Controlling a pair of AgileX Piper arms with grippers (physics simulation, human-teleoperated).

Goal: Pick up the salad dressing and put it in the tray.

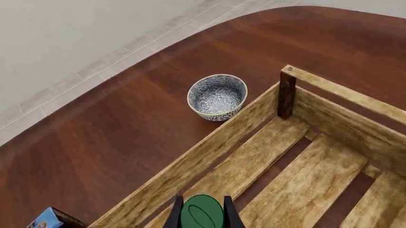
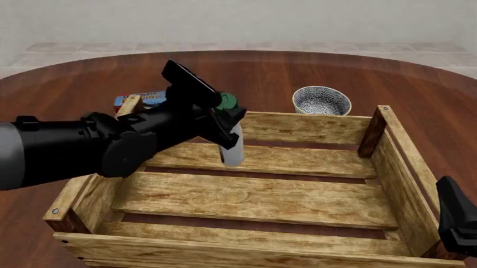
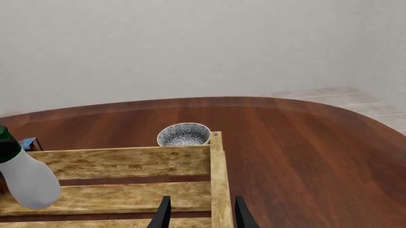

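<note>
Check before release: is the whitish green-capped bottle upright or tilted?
Tilted. The whitish green-capped bottle leans in the left pincer above the slatted wooden crate, cap higher than base.

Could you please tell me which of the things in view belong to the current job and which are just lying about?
Part of the job:
- salad dressing, held by the left pincer over the tray
- tray, the wooden slat crate

Just lying about:
- speckled bowl, on the table beyond the tray's far wall
- flat blue box, on the table behind the tray's far left corner
</note>
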